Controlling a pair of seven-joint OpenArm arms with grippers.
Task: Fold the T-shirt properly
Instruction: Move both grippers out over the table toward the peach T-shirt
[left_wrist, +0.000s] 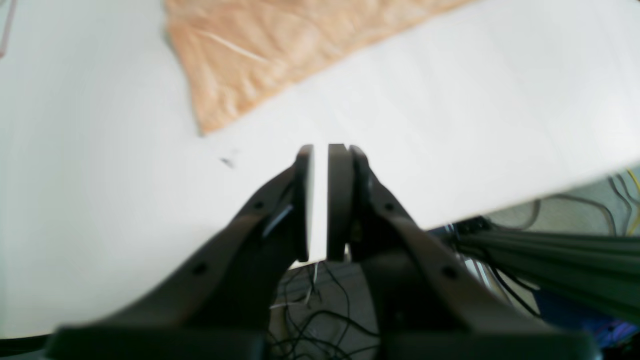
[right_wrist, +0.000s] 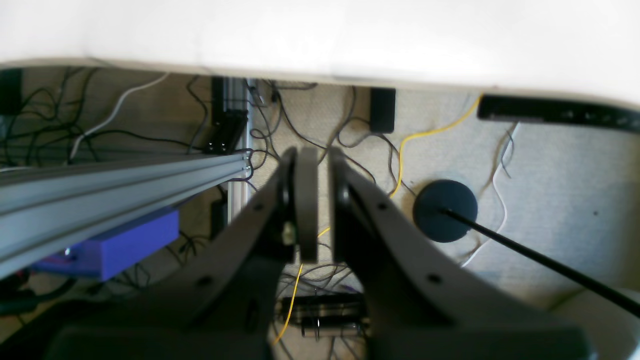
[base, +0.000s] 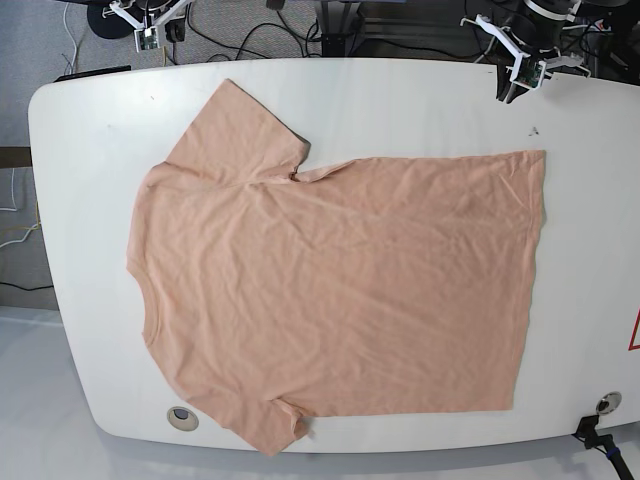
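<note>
T-shirt (base: 340, 280), one, lay spread on one table (base: 585, 250). Of my two grippers, the left (left_wrist: 320, 150) hung beyond its hem corner, the right (right_wrist: 317, 152) past its sleeve; both had fingertips slightly apart, holding nothing.

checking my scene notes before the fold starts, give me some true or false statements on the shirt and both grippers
1. The T-shirt lies spread out on the table. True.
2. The left gripper is clamped on the T-shirt. False: it holds nothing.
3. In the base view, the neckline is on the right. False: it is on the left, the hem on the right.
4. The right gripper holds nothing. True.
5. Both sleeves are folded over the shirt's body. False: both stick outward.
</note>
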